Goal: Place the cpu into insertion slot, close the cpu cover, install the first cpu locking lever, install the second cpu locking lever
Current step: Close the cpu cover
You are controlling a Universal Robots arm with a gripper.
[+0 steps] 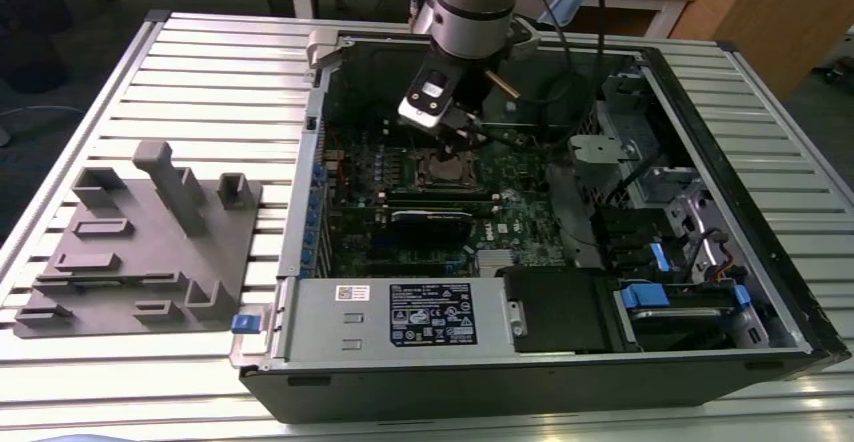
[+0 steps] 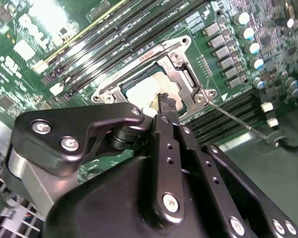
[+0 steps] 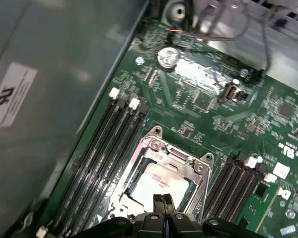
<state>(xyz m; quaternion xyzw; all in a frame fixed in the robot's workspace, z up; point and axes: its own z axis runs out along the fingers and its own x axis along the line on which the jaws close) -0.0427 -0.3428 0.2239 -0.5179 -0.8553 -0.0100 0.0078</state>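
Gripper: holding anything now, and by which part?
Nothing held, as far as shows. The gripper is shut, tips together just over the cpu.

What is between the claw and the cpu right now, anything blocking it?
Nothing visible. In the first wrist view the shut claw hangs right over the cpu, whose pale top shows bare through the window of the cpu cover. A thin metal rod lies off to one side, not between them.

Grey jig (image 1: 140, 242), power supply (image 1: 400, 317), slatted table (image 1: 214, 62)
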